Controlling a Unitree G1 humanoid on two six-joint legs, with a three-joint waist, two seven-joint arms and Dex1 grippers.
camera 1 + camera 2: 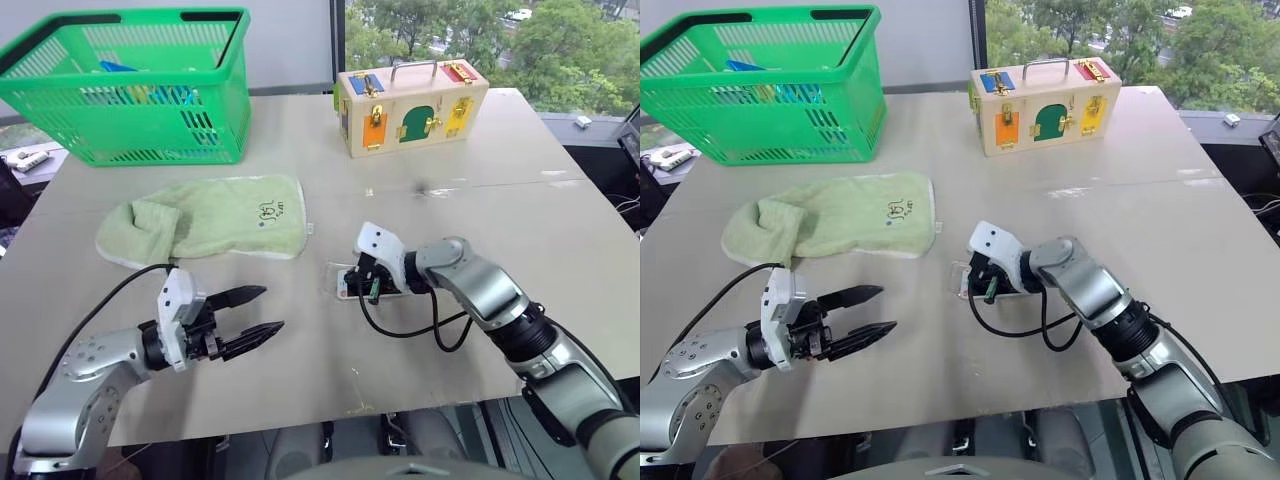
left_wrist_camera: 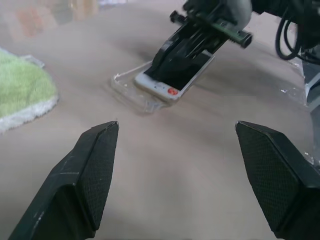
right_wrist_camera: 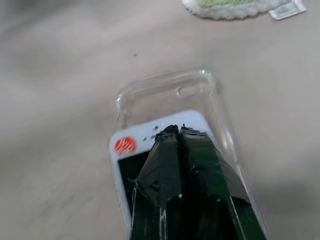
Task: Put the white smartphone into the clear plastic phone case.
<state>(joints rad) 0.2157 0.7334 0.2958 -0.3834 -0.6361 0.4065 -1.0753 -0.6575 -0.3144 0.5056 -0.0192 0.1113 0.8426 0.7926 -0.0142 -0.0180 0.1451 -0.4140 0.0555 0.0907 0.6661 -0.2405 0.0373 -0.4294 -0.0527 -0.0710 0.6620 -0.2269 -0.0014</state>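
The white smartphone (image 3: 142, 136) lies screen up on the table, its end with the red round button inside the clear plastic phone case (image 3: 167, 89). The phone sits only partly within the case's rim. My right gripper (image 3: 173, 131) is shut, its joined fingertips resting on the phone's screen near that end. The same phone (image 2: 175, 80) and case (image 2: 129, 90) show in the left wrist view. My left gripper (image 1: 272, 308) hovers open with nothing between its fingers, to the left of the phone and pointing toward it.
A green towel (image 1: 215, 218) lies to the left of the case and a little behind it. A green basket (image 1: 130, 85) stands at the back left and a wooden box with coloured latched doors (image 1: 410, 105) at the back centre. The table's front edge (image 1: 330, 405) is close.
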